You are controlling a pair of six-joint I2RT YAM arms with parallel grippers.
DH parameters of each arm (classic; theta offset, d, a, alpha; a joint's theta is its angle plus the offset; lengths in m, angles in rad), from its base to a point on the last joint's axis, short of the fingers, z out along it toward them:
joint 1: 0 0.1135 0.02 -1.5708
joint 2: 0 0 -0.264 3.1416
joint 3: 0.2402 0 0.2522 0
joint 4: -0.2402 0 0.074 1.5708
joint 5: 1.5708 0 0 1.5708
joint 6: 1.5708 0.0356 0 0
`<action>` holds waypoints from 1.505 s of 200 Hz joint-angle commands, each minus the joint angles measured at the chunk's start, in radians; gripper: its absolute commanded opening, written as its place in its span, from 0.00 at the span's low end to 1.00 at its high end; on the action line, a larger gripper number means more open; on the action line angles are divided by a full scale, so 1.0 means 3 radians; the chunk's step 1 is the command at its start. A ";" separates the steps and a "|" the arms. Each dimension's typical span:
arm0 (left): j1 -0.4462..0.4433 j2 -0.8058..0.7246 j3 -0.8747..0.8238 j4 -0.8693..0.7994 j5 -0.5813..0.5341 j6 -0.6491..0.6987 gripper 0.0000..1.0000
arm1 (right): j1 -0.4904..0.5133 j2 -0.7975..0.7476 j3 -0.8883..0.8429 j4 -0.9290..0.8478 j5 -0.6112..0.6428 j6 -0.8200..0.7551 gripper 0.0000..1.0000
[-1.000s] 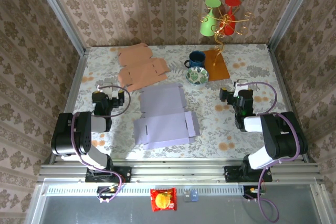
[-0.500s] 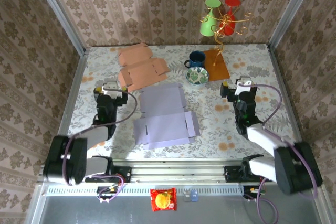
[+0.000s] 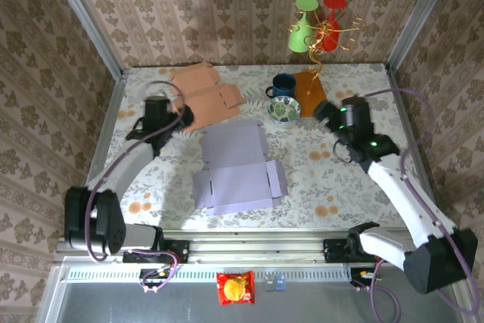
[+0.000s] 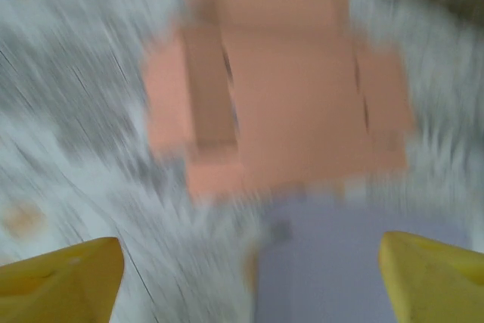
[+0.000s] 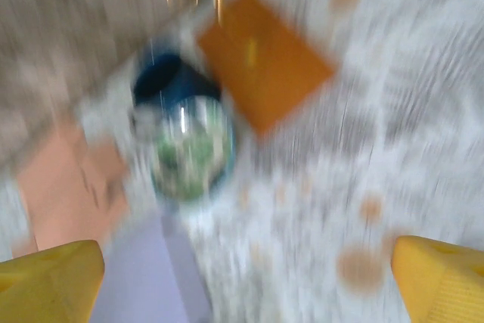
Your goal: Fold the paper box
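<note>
The left gripper [image 4: 243,284] has its two yellow fingers [image 4: 59,277] spread wide apart and holds nothing. The right gripper [image 5: 246,277] has its yellow fingers [image 5: 47,276] spread wide too, and it also holds nothing. Both wrist pictures are blurry. Seen from above, the left arm comes up from its base at the near edge and leans out over the left side of the flowery table [image 3: 318,183]. Its hand end points at the near left edge of the flat peach-pink cardboard box sheet [image 3: 203,96], but it does not touch it. The right arm stretches out long from its base on the right. Its hand end hangs close to the near corner of the flat orange square mat [image 3: 311,94]. Closest to us, below the table's edge, lies a small red snack bag [image 3: 236,287]. In the middle of the table, between the two arms, lies the flat pale purple cardboard box sheet [image 3: 238,168], unfolded, with no gripper on it. Just behind it is the peach-pink sheet, their edges close together. To the right sits a small green patterned bowl [image 3: 283,109], with a dark blue mug [image 3: 283,85] right behind it and the orange mat beside both. Farthest back stands a gold wire rack [image 3: 325,35] holding a green cup [image 3: 302,26] and a red cup [image 3: 333,5].
</note>
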 commanded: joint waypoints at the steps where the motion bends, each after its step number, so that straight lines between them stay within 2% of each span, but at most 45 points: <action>1: -0.0251 0.0110 -0.0067 -0.0921 0.0456 -0.0194 0.60 | 0.0337 0.0027 -0.0136 -0.0649 -0.0561 0.0506 0.85; 9: -0.0347 0.0176 -0.0137 -0.0950 0.0519 -0.0253 0.52 | 0.0407 0.0066 -0.0276 -0.0571 -0.0739 0.0633 0.80; 19: -0.0495 0.0213 -0.0219 -0.0947 0.0519 -0.0296 0.47 | 0.0455 0.0092 -0.0464 -0.0380 -0.0951 0.0783 0.75; 36: -0.0579 0.0189 -0.0381 -0.0792 0.0496 -0.0392 0.45 | 0.0498 0.0138 -0.0718 -0.0028 -0.1209 0.1039 0.69; 72: -0.0580 0.0357 -0.0459 -0.0611 0.0637 -0.0400 0.43 | 0.0742 0.0324 -0.0977 0.0310 -0.1427 0.1452 0.69; 82: -0.0580 0.0448 -0.0443 -0.0565 0.0730 -0.0383 0.41 | 0.0818 0.0365 -0.1026 0.0378 -0.1440 0.1538 0.69; 92: -0.0725 0.0519 -0.0436 -0.0552 0.0751 -0.0402 0.41 | 0.0879 0.0407 -0.1059 0.0405 -0.1451 0.1599 0.69; 127: -0.0947 0.0731 -0.0414 -0.0386 0.0741 -0.0645 0.39 | 0.0899 0.0506 -0.1183 0.0422 -0.1499 0.1722 0.68; 161: -0.1086 0.0865 -0.0316 -0.0323 0.0635 -0.0791 0.38 | 0.0818 0.0291 -0.1237 0.0215 -0.1350 0.1652 0.69; 201: -0.1146 0.0920 -0.0330 -0.0265 0.0669 -0.0855 0.36 | 0.0736 0.0151 -0.1751 0.0878 -0.1507 0.2090 0.65; 301: -0.1167 0.0910 -0.0380 -0.0209 0.0758 -0.0874 0.31 | 0.0759 0.0238 -0.1977 0.1556 -0.1473 0.2474 0.57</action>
